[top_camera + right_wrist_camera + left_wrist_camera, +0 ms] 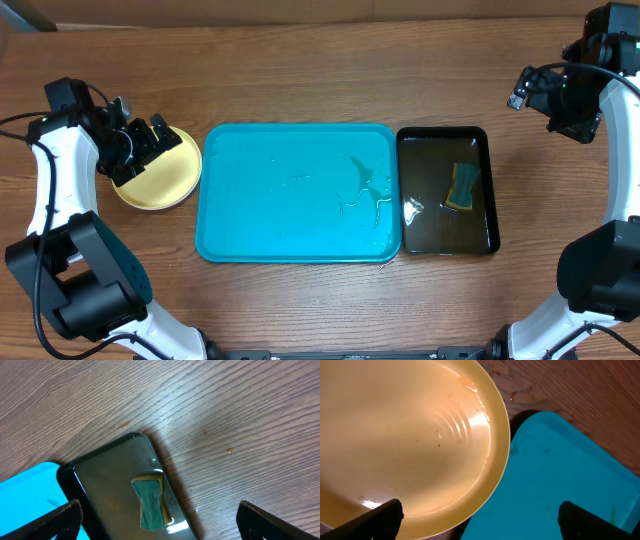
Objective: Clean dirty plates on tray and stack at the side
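The left fingers (pixel 380 519) hang over the pale yellow plate (pixel 165 185) and, seen from overhead, hide its upper-left edge. Whether other plates lie beneath it cannot be told. The plate sits on the bench (pixel 300 60), just left of the turquoise tray (pixel 300 129), which holds wet streaks. The black tray (pixel 442 133) holds murky liquid and a sponge (pixel 463 187). The right fingers (pixel 55 520) hang above the bench beyond the black tray. Both pairs stand wide apart, gripping nothing.
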`<state>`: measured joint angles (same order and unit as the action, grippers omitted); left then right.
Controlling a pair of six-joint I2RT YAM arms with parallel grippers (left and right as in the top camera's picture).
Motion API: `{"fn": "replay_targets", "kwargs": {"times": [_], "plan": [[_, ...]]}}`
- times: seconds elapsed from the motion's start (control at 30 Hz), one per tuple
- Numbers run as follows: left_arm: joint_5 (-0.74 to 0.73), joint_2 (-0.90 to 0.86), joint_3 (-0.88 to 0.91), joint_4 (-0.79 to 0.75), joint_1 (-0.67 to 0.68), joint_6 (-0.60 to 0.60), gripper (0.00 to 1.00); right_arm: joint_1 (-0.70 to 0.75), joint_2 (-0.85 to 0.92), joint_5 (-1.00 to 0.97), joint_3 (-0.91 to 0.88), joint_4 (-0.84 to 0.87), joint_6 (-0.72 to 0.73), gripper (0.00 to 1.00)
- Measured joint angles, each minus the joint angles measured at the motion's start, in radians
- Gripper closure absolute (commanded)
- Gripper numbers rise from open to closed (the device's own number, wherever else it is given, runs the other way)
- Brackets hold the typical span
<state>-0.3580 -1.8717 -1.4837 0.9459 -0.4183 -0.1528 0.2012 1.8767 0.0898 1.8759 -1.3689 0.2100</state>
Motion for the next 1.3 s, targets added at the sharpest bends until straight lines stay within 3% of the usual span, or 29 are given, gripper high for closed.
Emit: {"fn": "replay_targets", "kwargs": {"times": [0.53,0.67,1.03,1.3], "plan": [[0.0,0.0,0.0,0.0,0.0,0.0,0.0,-0.04,-0.044,0.0,-0.008,0.001,0.0,0.0],[0.003,0.0,0.0,-0.001,0.0,0.0,0.0,-0.06,-0.19,0.0,-0.012,0.005,0.0,0.0],[0.004,0.0,0.0,-0.001,0.0,0.0,0.0,-0.148,-0.814,0.001,-0.004,0.006,0.0,0.0],[0.004,0.0,0.0,-0.001,0.0,0.0,0.0,-0.282,-1.092,0.005,-0.002,-0.01,0.0,0.0]]}}
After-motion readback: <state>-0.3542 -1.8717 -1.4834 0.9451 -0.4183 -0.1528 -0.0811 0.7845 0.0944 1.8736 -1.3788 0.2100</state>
